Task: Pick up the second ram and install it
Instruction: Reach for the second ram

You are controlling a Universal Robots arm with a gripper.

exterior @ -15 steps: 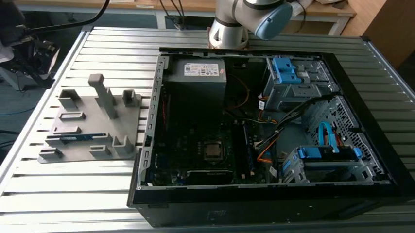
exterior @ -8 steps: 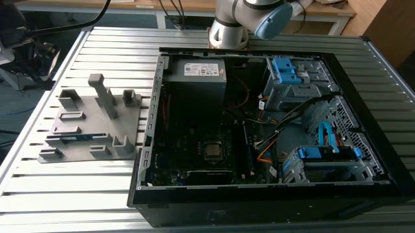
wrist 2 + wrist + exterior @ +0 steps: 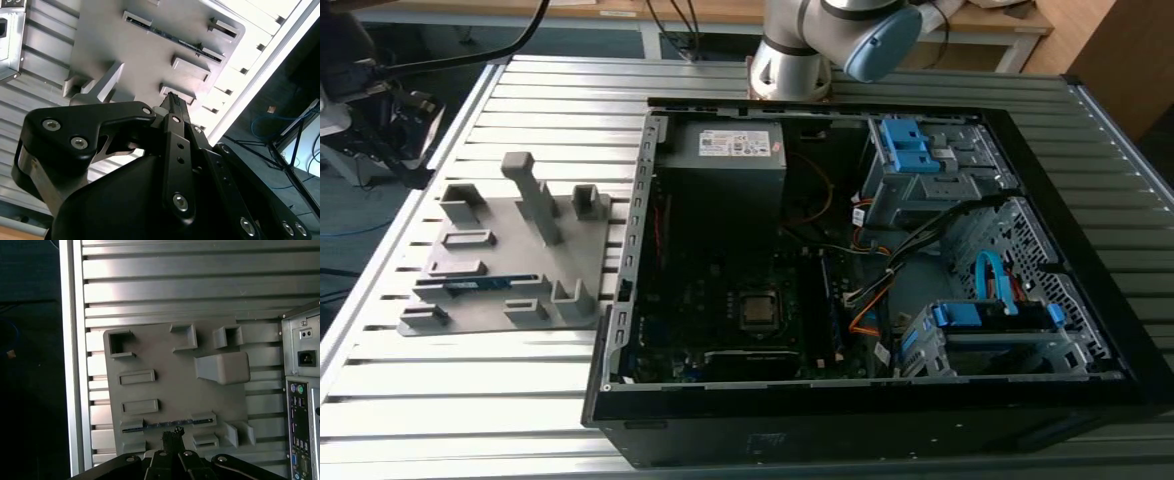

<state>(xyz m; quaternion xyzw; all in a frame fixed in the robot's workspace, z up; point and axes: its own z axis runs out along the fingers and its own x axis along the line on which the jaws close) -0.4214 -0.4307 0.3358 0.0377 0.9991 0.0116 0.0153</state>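
Currently my pincer (image 3: 173,432) hangs pressed together, empty, over the second ram (image 3: 165,424) lying in the grey fixture (image 3: 165,350) by the worktop (image 3: 175,285) edge.

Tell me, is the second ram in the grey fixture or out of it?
In. The second ram sits between two holders of the grey fixture, outside the computer case.

Bench: ribbed silver metal slats (image 3: 881,85) in a pale frame, spanning most of the exterior view.
Desk: wooden-topped desk (image 3: 600,10) with a white leg (image 3: 650,38), standing beyond the bench's far edge.
Panel: brown wooden panel (image 3: 1121,45) at the exterior view's right, past the bench corner.
Floor: dark floor (image 3: 340,300) off the bench at the exterior view's left.
Cables: blue cables (image 3: 272,120) lying loose on the floor in the second wrist view.
Light: strong glare whitens the bench slats in the second wrist view; the floor lies in shadow.
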